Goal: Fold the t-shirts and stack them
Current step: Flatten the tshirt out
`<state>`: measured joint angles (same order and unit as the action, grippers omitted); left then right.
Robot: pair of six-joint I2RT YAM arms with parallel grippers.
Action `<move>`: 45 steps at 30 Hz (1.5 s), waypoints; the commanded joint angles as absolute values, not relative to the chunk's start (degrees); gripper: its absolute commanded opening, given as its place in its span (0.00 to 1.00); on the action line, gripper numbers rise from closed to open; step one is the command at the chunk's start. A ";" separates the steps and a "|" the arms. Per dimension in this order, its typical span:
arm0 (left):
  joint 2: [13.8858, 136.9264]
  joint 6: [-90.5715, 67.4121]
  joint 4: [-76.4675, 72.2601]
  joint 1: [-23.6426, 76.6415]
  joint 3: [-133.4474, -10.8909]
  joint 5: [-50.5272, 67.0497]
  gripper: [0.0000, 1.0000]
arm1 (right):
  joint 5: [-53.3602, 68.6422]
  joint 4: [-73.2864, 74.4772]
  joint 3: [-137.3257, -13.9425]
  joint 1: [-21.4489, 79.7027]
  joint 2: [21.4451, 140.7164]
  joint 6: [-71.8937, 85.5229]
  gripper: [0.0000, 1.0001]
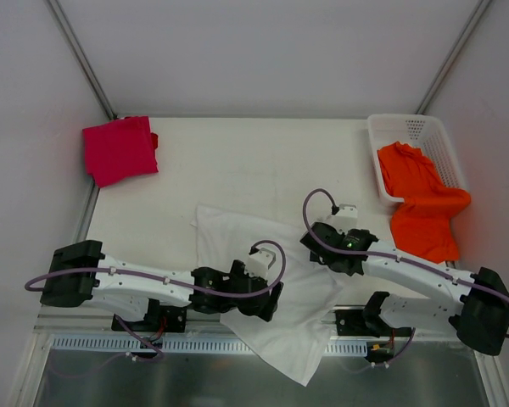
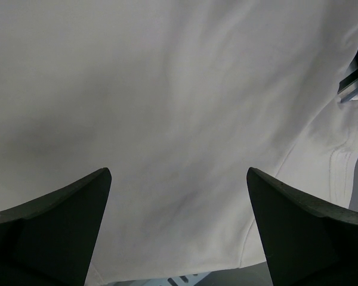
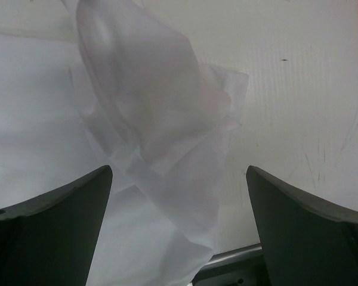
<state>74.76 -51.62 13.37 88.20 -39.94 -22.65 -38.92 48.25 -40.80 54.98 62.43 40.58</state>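
Observation:
A white t-shirt point(image 1: 237, 237) lies spread and rumpled across the table's near middle, one corner hanging over the front edge. My left gripper point(image 1: 271, 307) hovers open over its lower part; white cloth point(image 2: 167, 89) fills the left wrist view, and nothing sits between the jaws point(image 2: 179, 173). My right gripper point(image 1: 322, 248) stands open above the shirt's right side, over a crumpled, folded-over flap point(image 3: 161, 107), also holding nothing point(image 3: 179, 170). A magenta-red t-shirt point(image 1: 119, 150) lies folded at the far left. An orange t-shirt point(image 1: 420, 199) drapes out of the basket.
A white lattice basket point(image 1: 428, 129) stands at the far right corner. The table's metal front rail point(image 1: 195, 343) runs below both arms. Bare tabletop point(image 3: 298, 89) shows right of the white shirt. Grey walls close in the table's back and sides.

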 commanded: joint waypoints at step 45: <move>70.49 -54.67 11.78 88.95 -34.19 -23.12 0.99 | -45.26 48.08 -43.59 52.38 65.04 39.73 0.89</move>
<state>70.24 -53.63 12.67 88.20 -33.85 -22.63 -43.31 46.22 -41.91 52.86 66.39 40.14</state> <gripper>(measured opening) 0.990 0.887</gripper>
